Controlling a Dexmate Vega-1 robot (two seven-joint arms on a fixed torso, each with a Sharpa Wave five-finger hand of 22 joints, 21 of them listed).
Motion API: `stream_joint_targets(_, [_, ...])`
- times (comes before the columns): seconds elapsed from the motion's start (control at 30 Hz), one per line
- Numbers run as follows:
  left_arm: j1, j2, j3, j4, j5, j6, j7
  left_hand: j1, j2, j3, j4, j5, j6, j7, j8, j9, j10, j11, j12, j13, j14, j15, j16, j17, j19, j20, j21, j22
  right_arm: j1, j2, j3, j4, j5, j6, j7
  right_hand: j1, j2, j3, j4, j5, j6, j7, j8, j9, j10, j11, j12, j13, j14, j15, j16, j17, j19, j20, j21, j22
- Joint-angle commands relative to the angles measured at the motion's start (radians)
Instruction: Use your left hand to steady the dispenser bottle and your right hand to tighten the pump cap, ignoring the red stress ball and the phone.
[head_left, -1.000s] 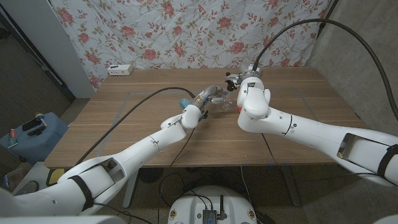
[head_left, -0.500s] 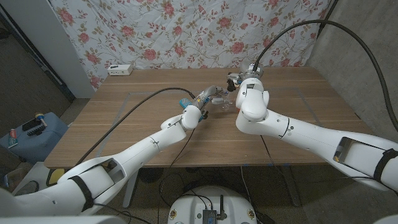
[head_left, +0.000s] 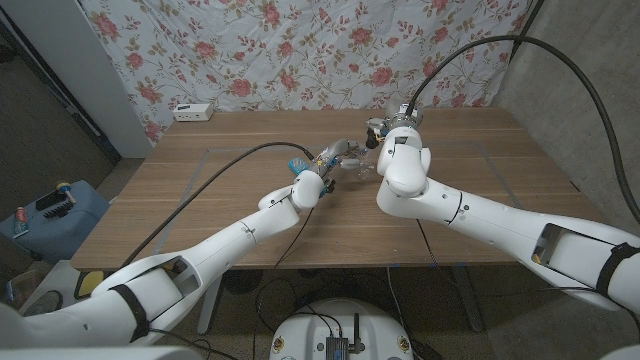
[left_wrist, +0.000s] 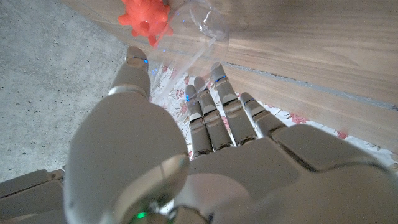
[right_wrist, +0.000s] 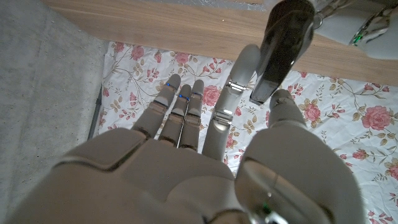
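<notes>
The right arm is holding the right hand (head_left: 385, 128) at the pump cap (right_wrist: 283, 43) near the counter's (head_left: 200, 190) far middle. In the right wrist view the black cap sits between thumb and a finger (right_wrist: 239, 93), which touch or nearly touch it; the other fingers are spread, so I read this as a light pinch, just forming or being reset.

The left hand (head_left: 335, 155) has not moved. Its fingers (left_wrist: 214, 115) reach around the clear bottle (left_wrist: 208, 22), which stands between the 2 hands, and seem to hold it, though the actual contact is hard to make out. The red ball (left_wrist: 144, 18) lies just beside the bottle, untouched.

So the bottle looks steadied and the right hand is placed for a twist; tightening seems under way or about to begin, and how snug the cap is cannot be told.
</notes>
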Motion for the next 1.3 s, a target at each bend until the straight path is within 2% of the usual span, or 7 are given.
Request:
stream_joint_targets(0.03, [0.003, 0.001, -0.002, -0.001, -0.002, -0.003, -0.001, -0.044, 0.067, 0.066, 0.060, 0.006, 0.093, -0.035, 0.002, 0.002, 0.035, -0.027, 0.007, 0.003, 0.014, -0.077, 0.007, 0.003, 0.000, -0.096, -0.001, 0.002, -0.019, 0.019, 0.017, 0.011, -0.004, 0.000, -0.025, 0.020, 0.006, 0.017, -0.003, 0.011, 0.030, 0.002, -0.005, -0.021, 0.024, -0.005, 0.007, 0.000, 0.015, -0.003, 0.001, -0.001, 0.014, 0.001, -0.002, 0.004])
stream_joint_targets(0.4, [0.001, -0.002, -0.003, 0.007, -0.004, -0.011, 0.001, -0.046, 0.067, 0.069, 0.060, 0.006, 0.093, -0.038, 0.002, 0.002, 0.034, -0.025, 0.007, 0.003, 0.015, -0.076, 0.007, 0.003, 0.000, -0.095, -0.001, 0.002, -0.028, 0.033, 0.030, 0.023, -0.009, 0.000, -0.034, 0.067, 0.039, 0.050, -0.013, 0.021, 0.074, -0.003, -0.016, -0.077, 0.051, -0.010, 0.004, -0.002, 0.028, -0.013, 0.002, 0.000, 0.020, -0.003, -0.004, 0.004])
stream_joint_targets(0.67, [-0.002, -0.007, -0.002, 0.015, -0.007, -0.012, -0.001, -0.045, 0.066, 0.072, 0.059, 0.006, 0.094, -0.038, 0.002, 0.002, 0.035, -0.027, 0.007, 0.003, 0.014, -0.077, 0.006, 0.003, 0.000, -0.095, -0.001, 0.002, -0.021, 0.030, 0.028, 0.027, 0.005, 0.000, -0.039, 0.082, 0.051, 0.062, -0.013, 0.025, 0.087, -0.005, -0.015, -0.091, 0.061, -0.012, 0.003, -0.002, 0.035, -0.019, 0.003, 0.002, 0.023, -0.005, -0.005, 0.003])
stream_joint_targets(0.83, [-0.006, -0.010, -0.001, 0.023, -0.007, -0.017, -0.002, -0.047, 0.065, 0.073, 0.059, 0.006, 0.095, -0.034, 0.003, 0.002, 0.035, -0.025, 0.007, 0.004, 0.015, -0.075, 0.006, 0.003, 0.000, -0.095, -0.001, 0.002, -0.009, 0.016, 0.016, 0.019, 0.011, 0.000, -0.027, 0.040, 0.031, 0.044, 0.009, 0.019, 0.055, -0.007, -0.026, -0.097, 0.053, -0.006, -0.007, -0.003, 0.034, -0.019, 0.001, 0.005, 0.023, -0.006, -0.007, 0.003])
stream_joint_targets(0.97, [-0.008, -0.013, -0.001, 0.027, -0.009, -0.014, -0.001, -0.047, 0.065, 0.074, 0.059, 0.006, 0.094, -0.035, 0.002, 0.002, 0.035, -0.025, 0.007, 0.004, 0.015, -0.076, 0.006, 0.003, 0.000, -0.095, -0.001, 0.002, -0.010, 0.012, 0.012, 0.019, -0.022, 0.000, -0.003, 0.011, 0.012, 0.029, 0.018, 0.012, 0.043, -0.006, -0.025, -0.091, 0.051, -0.011, -0.011, -0.002, 0.029, -0.015, -0.003, 0.007, 0.015, -0.004, -0.010, 0.004])
stream_joint_targets(1.1, [-0.013, -0.013, 0.000, 0.034, -0.010, -0.022, -0.004, -0.048, 0.064, 0.076, 0.059, 0.006, 0.094, -0.035, 0.002, 0.002, 0.037, -0.024, 0.008, 0.004, 0.014, -0.076, 0.006, 0.003, 0.000, -0.094, -0.001, 0.002, -0.014, 0.004, 0.012, 0.010, -0.022, 0.000, -0.017, -0.011, -0.002, 0.018, 0.024, 0.006, 0.032, -0.006, -0.025, -0.087, 0.050, -0.012, -0.013, -0.002, 0.027, -0.016, -0.005, 0.008, 0.011, -0.002, -0.012, 0.004])
stream_joint_targets(1.3, [-0.016, -0.016, 0.001, 0.039, -0.010, -0.021, -0.003, -0.049, 0.066, 0.078, 0.059, 0.006, 0.096, -0.034, 0.003, 0.002, 0.038, -0.025, 0.008, 0.004, 0.016, -0.076, 0.007, 0.003, -0.001, -0.096, -0.001, 0.002, -0.018, -0.007, 0.015, -0.003, -0.042, 0.000, -0.007, -0.066, -0.017, -0.003, 0.045, -0.010, 0.001, -0.003, -0.050, -0.111, 0.052, -0.010, -0.017, -0.001, 0.027, -0.012, -0.006, 0.011, 0.009, -0.002, -0.011, 0.004])
